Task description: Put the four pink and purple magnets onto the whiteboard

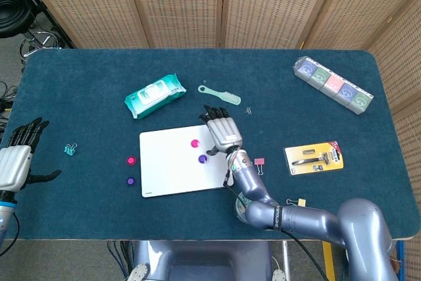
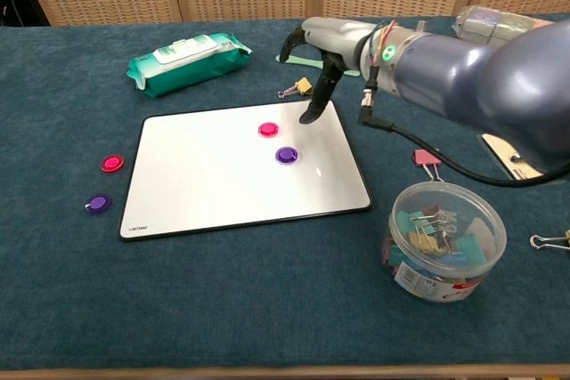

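Whiteboard [image 2: 223, 184]: white, dark-framed, rectangular, flat on the counter, slightly skewed. Pink magnet [image 2: 268, 129]: round, on the board's far right area. Purple magnet [image 2: 286, 155]: round, on the board, just near-right of the pink one. Second pink magnet [image 2: 111, 164] and second purple magnet [image 2: 99, 203]: on the counter, left of the board, purple nearer.
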Available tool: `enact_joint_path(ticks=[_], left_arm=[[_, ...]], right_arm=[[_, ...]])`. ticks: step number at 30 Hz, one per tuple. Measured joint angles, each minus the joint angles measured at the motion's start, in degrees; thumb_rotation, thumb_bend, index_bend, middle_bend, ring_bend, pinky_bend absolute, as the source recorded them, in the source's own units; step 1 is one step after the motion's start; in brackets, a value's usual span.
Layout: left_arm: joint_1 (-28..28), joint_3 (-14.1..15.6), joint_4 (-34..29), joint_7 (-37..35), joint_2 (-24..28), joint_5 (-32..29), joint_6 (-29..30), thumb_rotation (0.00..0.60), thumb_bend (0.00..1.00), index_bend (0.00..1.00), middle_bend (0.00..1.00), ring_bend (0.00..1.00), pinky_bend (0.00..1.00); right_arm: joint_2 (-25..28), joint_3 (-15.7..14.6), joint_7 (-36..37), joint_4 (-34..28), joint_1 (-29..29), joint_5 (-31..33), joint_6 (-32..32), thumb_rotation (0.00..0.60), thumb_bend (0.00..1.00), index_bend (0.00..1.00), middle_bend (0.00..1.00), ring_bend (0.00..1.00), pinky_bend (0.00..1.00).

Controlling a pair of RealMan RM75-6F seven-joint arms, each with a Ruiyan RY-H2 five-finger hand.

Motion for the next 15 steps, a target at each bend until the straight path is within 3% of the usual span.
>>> enact_joint_path(ticks=[8, 15], left_arm=[[-0.3, 0.4, -0.2, 1.8, -0.8, 0.3, -0.2, 0.600, 0.00, 0.00, 0.00, 0.00, 0.00], [-1.5, 1.1, -0.1, 4.6, -2.8, 0.0, -2.3, 0.600, 0.00, 0.00, 0.00, 0.00, 0.00]], right_arm=[[10.1, -2.8, 6.4, -7.4, -8.7, -8.6, 6.4, 0.600, 0.06, 0.21, 0.00, 0.00, 0.00], [21.9, -7.8, 13.3, -12.0, -19.7, -16.4, 14.0, 0.600, 0.06, 0.21, 0.00, 0.00, 0.00]])
